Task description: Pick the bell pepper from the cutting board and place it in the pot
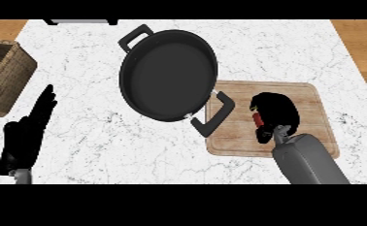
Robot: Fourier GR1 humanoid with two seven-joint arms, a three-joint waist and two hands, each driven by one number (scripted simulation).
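Right of the pot [168, 77], on the wooden cutting board [237, 145], the right hand [278, 109] is curled round the bell pepper [257, 120]. Only a sliver of red shows at the side of the hand facing the pot; the fingers hide the rest. The wrap from above suits a rounded, smooth-skinned thing, enclosing it so that it cannot roll out. Whether the pepper rests on the board or is already clear of it cannot be told from this view.

The pot is wide and shallow, and nothing lies inside it. Its near handle [219, 114] overlaps the board's edge, so the carry should be short: up, over the handle and rim, then down onto the dark floor. The likely hazard is catching that handle if the lift is low.

Left of the pot and well apart from it, the left hand [22, 140] rests at the lower edge, fingers straight and together, pointing up, out of the route. Farther left of the pot a wicker basket [10, 72] sits on the marble counter [93, 133], taking no part.
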